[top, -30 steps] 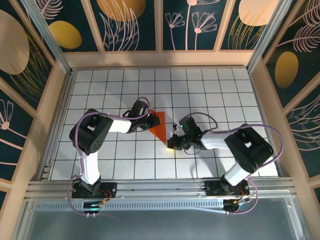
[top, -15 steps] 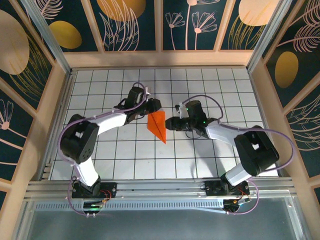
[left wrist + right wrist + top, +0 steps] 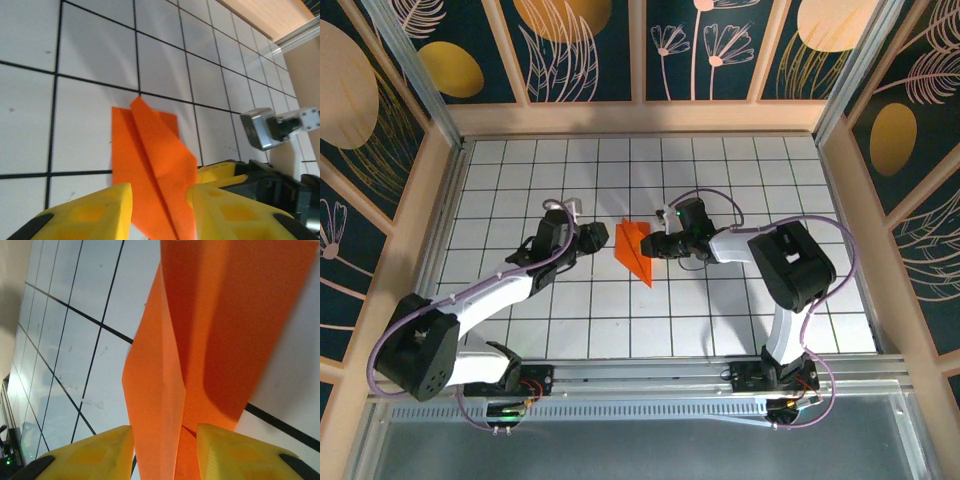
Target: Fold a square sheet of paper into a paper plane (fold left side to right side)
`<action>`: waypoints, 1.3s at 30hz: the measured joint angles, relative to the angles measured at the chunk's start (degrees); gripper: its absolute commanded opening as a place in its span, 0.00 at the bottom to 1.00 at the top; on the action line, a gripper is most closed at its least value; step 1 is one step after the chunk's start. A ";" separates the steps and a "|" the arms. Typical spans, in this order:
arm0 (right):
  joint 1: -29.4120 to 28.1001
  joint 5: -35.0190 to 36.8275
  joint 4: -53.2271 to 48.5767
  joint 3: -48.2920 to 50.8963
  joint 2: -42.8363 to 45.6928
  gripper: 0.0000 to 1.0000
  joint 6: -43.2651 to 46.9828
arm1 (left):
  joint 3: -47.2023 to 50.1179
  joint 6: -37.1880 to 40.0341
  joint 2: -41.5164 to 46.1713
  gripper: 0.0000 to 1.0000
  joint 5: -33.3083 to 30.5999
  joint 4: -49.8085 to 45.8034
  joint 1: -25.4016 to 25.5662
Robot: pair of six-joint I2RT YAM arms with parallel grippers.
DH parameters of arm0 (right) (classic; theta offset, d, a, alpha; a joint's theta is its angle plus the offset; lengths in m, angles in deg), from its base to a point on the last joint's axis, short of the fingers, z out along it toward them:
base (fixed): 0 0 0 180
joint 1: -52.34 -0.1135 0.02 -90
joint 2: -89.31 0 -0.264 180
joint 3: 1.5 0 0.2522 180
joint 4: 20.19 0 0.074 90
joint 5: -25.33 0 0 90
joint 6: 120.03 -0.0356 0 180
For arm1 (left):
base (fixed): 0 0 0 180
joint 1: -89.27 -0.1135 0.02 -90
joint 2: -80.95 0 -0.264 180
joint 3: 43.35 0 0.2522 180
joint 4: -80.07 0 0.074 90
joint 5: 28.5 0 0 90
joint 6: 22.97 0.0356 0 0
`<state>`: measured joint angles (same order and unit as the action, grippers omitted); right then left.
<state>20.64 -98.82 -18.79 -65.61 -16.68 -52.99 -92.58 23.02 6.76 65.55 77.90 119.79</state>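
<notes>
**Two half-open grippers flank the orange paper plane**

The right gripper is low and the left one higher over the white gridded table (image 3: 770, 170), near its middle. The paper plane (image 3: 634, 250) lies there, a narrow orange dart with its point toward the arm bases and one flap a little raised.

The left gripper (image 3: 597, 240) is just beside the plane on its left. In the left wrist view its yellow fingers (image 3: 90, 215) are parted, and the plane's narrow end runs into the gap between them. The right gripper (image 3: 656, 247) is at the plane's right edge. Its jaws are also apart, and the creased paper fills the gap between them. I cannot tell if the pads touch it.

One second ago the paper was the same narrow dart, partly hidden by the grippers. The left gripper was then at its upper left corner and the right gripper by its lower tip. The paper has stayed on almost the same spot.
</notes>
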 measured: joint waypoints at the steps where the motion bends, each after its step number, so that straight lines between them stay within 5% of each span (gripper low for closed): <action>1: 0.00 -0.35 0.37 -0.17 -0.35 0.24 -0.04 | 0.85 -0.04 0.61 0.38 -0.37 -0.09 0.00; 6: 1.29 -1.09 1.81 -0.24 -0.68 0.00 -0.26 | 3.48 -0.44 2.73 0.44 -1.79 -0.28 0.00; 13: 6.82 -5.22 7.23 2.69 4.90 0.00 -0.44 | 3.65 -1.29 6.34 0.67 -0.46 1.29 -0.74; 17: 10.08 -10.34 11.63 3.52 11.23 0.00 -0.98 | 4.28 -3.50 8.74 0.78 6.08 7.93 -4.15; 29: 10.67 -28.28 32.74 6.08 20.46 0.00 -15.78 | 1.88 -8.83 8.20 0.74 29.07 29.53 -6.62; 39: 5.16 -31.95 41.40 6.21 19.71 0.00 -24.44 | -0.24 -10.60 3.17 0.72 34.80 34.91 -5.57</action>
<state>25.80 -130.77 22.61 -59.40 3.03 -77.43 -92.82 12.42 9.93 100.35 112.81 114.22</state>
